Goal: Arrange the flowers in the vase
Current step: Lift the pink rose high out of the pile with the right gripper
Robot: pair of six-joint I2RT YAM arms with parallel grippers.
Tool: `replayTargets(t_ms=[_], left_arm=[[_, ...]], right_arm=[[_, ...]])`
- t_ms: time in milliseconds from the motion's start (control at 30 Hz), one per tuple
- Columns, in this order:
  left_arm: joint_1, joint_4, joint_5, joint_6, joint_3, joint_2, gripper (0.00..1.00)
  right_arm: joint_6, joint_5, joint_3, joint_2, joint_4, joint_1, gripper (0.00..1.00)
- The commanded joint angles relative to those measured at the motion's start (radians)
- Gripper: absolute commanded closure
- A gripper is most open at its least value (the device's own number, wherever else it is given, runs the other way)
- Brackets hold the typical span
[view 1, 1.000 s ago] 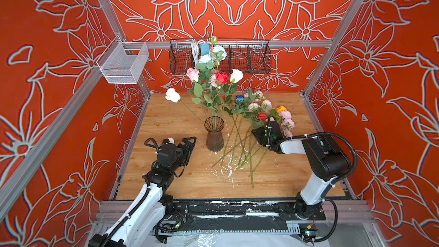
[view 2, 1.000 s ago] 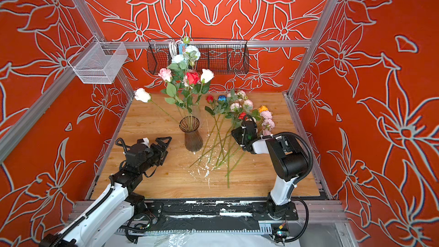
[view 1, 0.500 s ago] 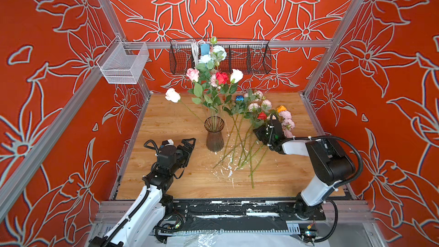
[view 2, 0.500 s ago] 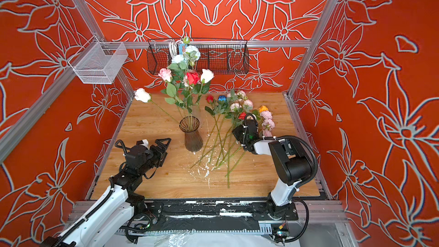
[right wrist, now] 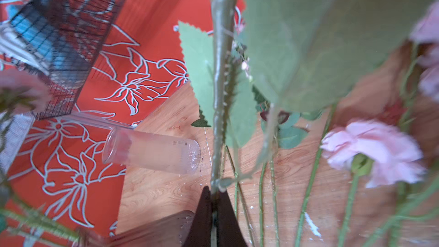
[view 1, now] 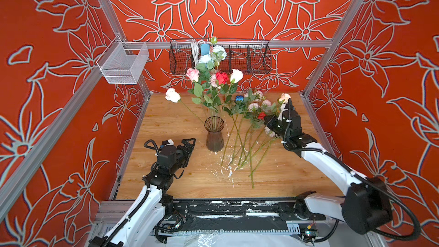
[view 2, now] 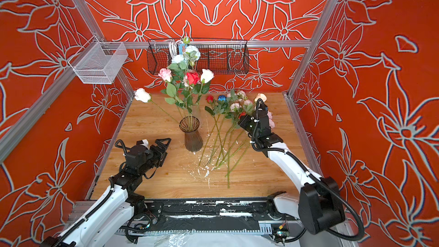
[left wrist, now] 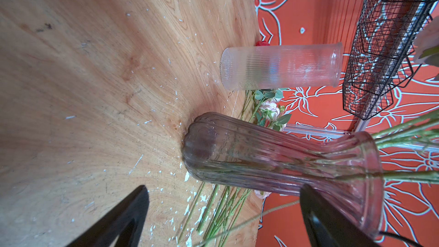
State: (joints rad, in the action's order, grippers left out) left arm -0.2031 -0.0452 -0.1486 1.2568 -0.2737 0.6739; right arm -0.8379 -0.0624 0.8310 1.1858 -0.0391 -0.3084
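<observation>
Right pincer (right wrist: pixel 215 196) is pinching a thin green thorny flower stem (right wrist: pixel 217 91), its black jaws closed tight on it, with serrated leaves spreading just past the tips. The stem's head is running out of the wrist view, but the top views are showing a cream rose. In both top views this pincer (view 1: pixel 269 121) is hovering over the loose long-stemmed artificial flowers (view 1: pixel 247 139) that are lying fanned on the wooden bench (view 1: pixel 178 181) between its middle and its right edge, heads toward the far edge. Left pincer (view 1: pixel 189 141) is waiting near the left edge with jaws spread wide and holding nothing. It is aiming at the smoky ribbed glass vase (view 1: pixel 214 136), which is standing near the bench's middle and already carrying a bunch of roses (view 1: pixel 213 79).

Trouble is likely coming from tangling: the gripped stem's leaves are crossing neighbouring stems, so lifting may be dragging others along. Such a narrow hold could be letting the long stem swivel, sending its cut end wide of the vase mouth. A swinging stem might also be striking the top-heavy vase or the clear ribbed glass cylinder (right wrist: pixel 152 153) standing toward the far edge. The vase is sitting well apart from the right pincer, near the bench's middle, with the loose stems between them.
</observation>
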Motion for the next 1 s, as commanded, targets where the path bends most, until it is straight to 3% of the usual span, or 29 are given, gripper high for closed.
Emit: replayTargets(t_ms=[0,167,333,633,967], left_arm=[[-0.004,0.000,0.027,-0.012,-0.039,-0.013,0.01],[-0.003,0.007,0.041,-0.038,-0.084,-0.018,0.02],[-0.004,0.034,0.061,-0.082,-0.146,-0.061,0.02],[-0.004,0.125,0.140,-0.154,-0.189,-0.227,0.02],[-0.003,0.053,0.096,-0.073,-0.113,-0.195,0.02]], right_arm=[[0.127,0.044,0.074,-0.089,0.115,-0.021,0.96],[0.233,0.060,0.214,-0.179,0.159,-0.092,0.97],[0.387,0.070,0.426,-0.151,0.210,-0.201,0.97],[0.511,0.072,0.746,0.029,0.154,-0.324,0.98],[0.558,0.069,1.014,0.255,0.145,-0.371,0.99]])
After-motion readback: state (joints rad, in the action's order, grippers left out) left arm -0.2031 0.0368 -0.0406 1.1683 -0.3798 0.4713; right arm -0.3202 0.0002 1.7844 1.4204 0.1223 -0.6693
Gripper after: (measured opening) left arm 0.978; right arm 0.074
